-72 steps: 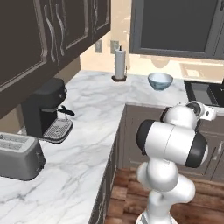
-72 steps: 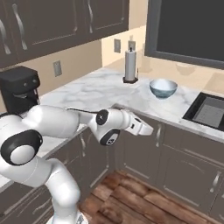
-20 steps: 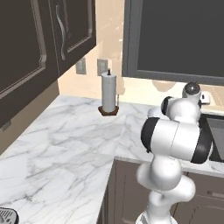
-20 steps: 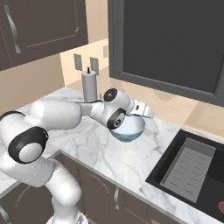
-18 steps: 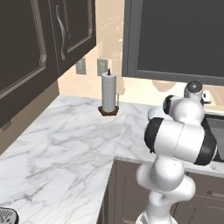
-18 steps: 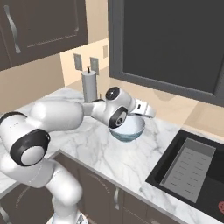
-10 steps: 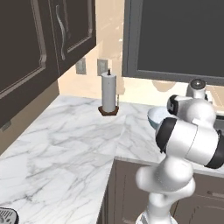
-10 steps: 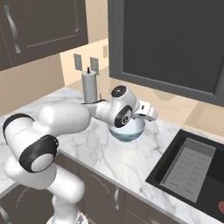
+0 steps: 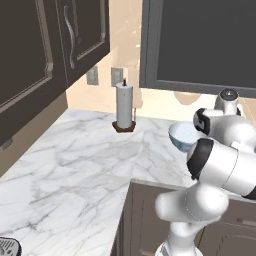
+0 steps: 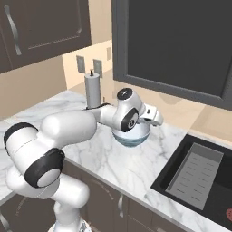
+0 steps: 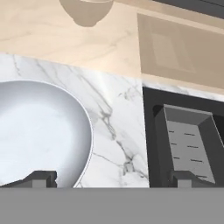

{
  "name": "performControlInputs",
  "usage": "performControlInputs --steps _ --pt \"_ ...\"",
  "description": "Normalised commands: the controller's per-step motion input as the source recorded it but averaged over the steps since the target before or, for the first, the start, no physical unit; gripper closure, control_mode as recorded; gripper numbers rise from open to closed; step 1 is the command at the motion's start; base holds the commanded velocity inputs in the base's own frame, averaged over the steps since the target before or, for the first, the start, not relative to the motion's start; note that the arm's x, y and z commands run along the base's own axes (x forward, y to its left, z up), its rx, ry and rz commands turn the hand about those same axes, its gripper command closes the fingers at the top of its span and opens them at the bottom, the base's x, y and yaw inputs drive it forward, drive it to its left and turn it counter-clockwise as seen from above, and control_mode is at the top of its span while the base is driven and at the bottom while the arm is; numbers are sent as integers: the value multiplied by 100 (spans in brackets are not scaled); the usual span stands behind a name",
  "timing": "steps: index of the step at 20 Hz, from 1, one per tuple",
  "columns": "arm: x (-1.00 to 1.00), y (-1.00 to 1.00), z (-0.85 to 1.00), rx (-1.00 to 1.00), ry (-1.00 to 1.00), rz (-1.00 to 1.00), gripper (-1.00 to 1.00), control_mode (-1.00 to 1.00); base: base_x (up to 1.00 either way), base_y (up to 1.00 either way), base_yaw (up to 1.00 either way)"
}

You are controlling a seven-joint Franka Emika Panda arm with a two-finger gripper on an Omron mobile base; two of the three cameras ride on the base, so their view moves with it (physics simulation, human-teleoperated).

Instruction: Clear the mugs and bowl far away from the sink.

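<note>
claw was spread wide, nothing btwn the tips, hovering over the counter. in hand view one fingertip sat over the bowl near its rim, the other tip over the sink edge, so the claw straddled the marble strip btwn bowl and sink. not touching either as far as could be seen.

bowl stood upright on the counter, whitish inside, empty. in right base view the bowl showed pale blue-grey under the wrist, partly hidden by the arm; claw poked out past its far side twd the sink. sink was just beside the bowl, w/ a ribbed grey tray in it.

left base view: bowl peeked out left of the arm. paper towel roll stood upright by the back wall, well apart from the bowl.
</note>
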Motion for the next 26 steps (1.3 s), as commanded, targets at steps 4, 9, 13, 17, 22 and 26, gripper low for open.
performControlInputs --steps 4,9,13,17,22,26 --pt "-16 26 -36 4 4 0 -100 -100 0 0 0" --pt "-13 26 -36 10 0 0 -100 -100 0 0 0" --pt "-33 33 -63 15 0 0 -100 -100 0 0 0" --pt "0 5 -1 1 0 0 -100 -100 0 0 0" --pt "0 0 -4 0 0 0 -100 -100 0 0 0" --pt "0 0 -3 6 0 0 -100 -100 0 0 0"
